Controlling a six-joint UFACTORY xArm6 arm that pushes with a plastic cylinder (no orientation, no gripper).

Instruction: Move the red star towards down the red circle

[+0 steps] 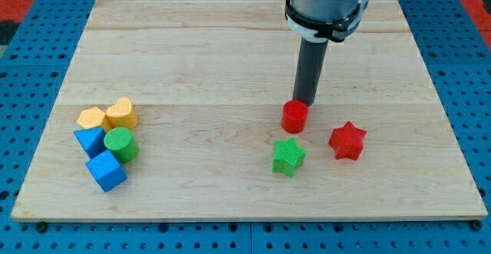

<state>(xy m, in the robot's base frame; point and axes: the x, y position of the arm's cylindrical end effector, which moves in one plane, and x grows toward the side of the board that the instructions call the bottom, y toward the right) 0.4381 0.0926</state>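
No pincer here: my tip [304, 101], holding nothing, sits just above the red plastic circle block [294, 117]. The red plastic star block [347, 140] lies lower right of it, likely awaiting a leftward push.

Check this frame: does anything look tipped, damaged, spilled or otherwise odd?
Nothing stands out. My tip sits just above the red circle, with the red star and green star nearby, all flat on the board. Five more blocks cluster at the view's left.
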